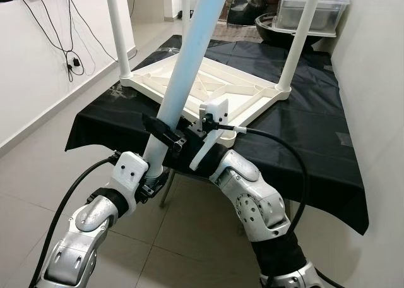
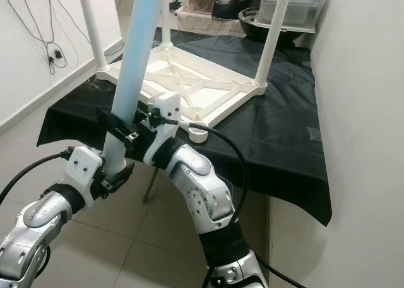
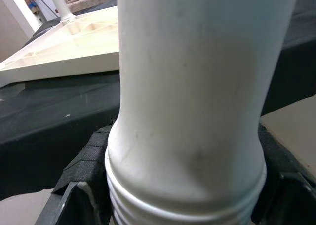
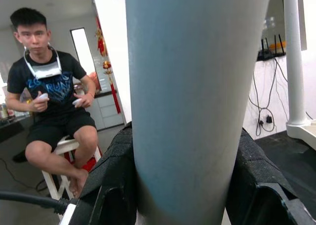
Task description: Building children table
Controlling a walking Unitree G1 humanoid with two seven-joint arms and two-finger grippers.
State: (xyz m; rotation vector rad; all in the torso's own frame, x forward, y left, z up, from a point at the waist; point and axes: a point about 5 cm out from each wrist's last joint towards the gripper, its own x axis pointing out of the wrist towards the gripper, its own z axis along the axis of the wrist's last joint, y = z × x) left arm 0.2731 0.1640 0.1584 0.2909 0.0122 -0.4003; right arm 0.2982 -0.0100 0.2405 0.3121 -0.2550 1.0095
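No legible writing

The person's dark shirt [image 4: 49, 89] carries a blue print too blurred to read; the white table leg [image 1: 189, 60] and upturned tabletop [image 1: 208, 89] bear no readable marks.

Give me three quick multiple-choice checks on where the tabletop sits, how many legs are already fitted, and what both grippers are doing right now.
1. Where does the upturned white tabletop lie?
A. on the floor tiles
B. on the black-covered table
C. on a stool

2. How many legs already stand up from the tabletop?
A. one
B. three
C. four

3. How is the loose leg held?
A. by the left gripper alone
B. by neither gripper
C. by the left gripper low down and the right gripper above it

Answers: 1 B, black cloth shows around the tabletop. 2 B, three upright legs rise at its corners and the near corner socket is bare. 3 C, both wrist views show the fingers' pads pressed on the leg.
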